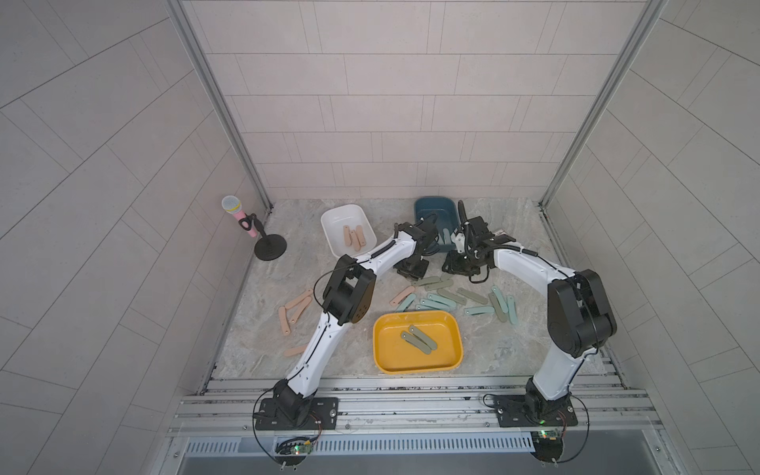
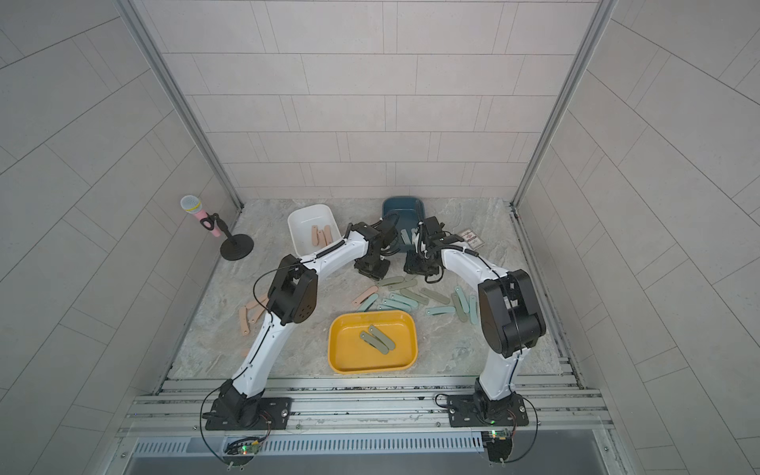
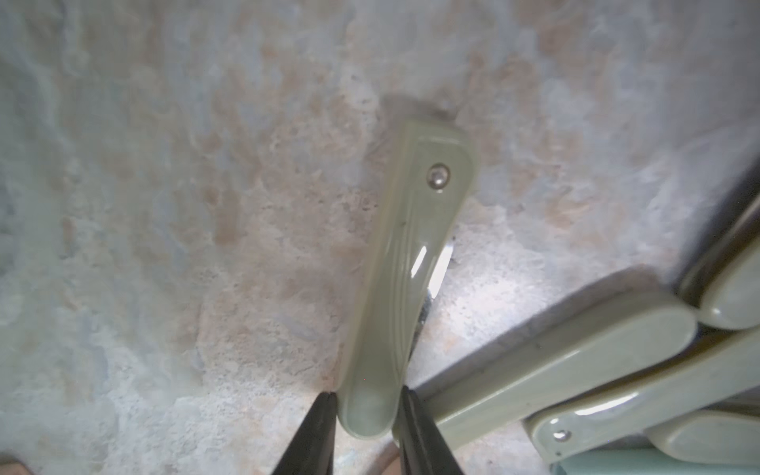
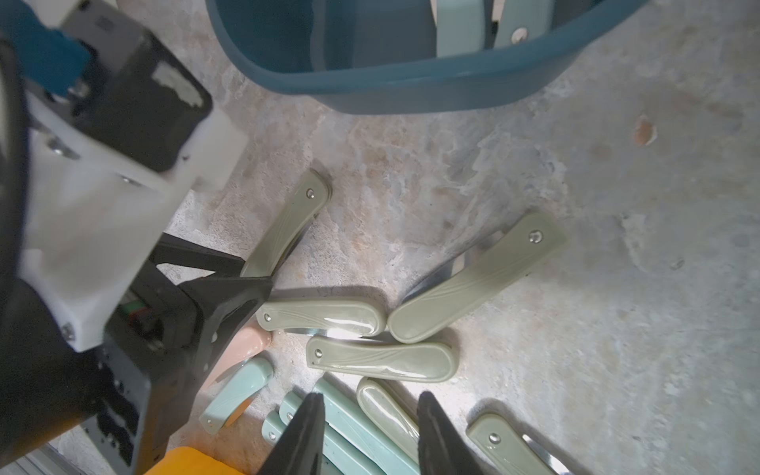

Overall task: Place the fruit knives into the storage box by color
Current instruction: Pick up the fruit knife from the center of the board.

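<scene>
The left gripper (image 3: 366,392) is closed on the rounded end of one olive-green fruit knife (image 3: 407,263), with a finger pressing each long edge. This knife sits at the far edge of the loose pile (image 1: 444,298), on the marble-patterned table (image 1: 288,255) in front of the dark-blue storage box (image 1: 432,205). Whether it is lifted clear of the surface cannot be determined.

The right gripper (image 4: 370,395) hovers over the same pile with its fingers part-way apart. It grips nothing, and another olive-green knife (image 4: 386,411) lies below the gap.

Storage box contents:
- The white storage box (image 1: 329,224) holds peach-pink knives (image 1: 353,237).
- The dark-blue storage box holds pale teal knives (image 1: 446,236).
- The yellow storage box (image 1: 417,368) holds two olive-green knives (image 1: 419,339).

Further peach-pink knives (image 1: 294,308) lie loose beside the left arm. A microphone on a stand (image 1: 246,224) is at the table's far left corner.
</scene>
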